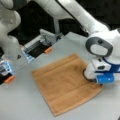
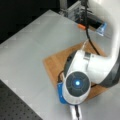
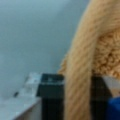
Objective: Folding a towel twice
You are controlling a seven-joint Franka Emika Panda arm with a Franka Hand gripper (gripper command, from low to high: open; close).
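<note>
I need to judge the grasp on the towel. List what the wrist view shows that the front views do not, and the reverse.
Only the wrist view shows the towel edge bunched into a raised ridge running between the gripper fingers.

Only the front views show the whole towel lying flat and unfolded on the table, with the arm low over its edge at a front view's right.

All show the orange-brown towel on the grey table.

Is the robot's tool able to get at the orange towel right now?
Probably yes. The tool is down at the towel edge at a front view's right, and the wrist view shows a fold of cloth between its fingers. Nothing on the table blocks it.
</note>
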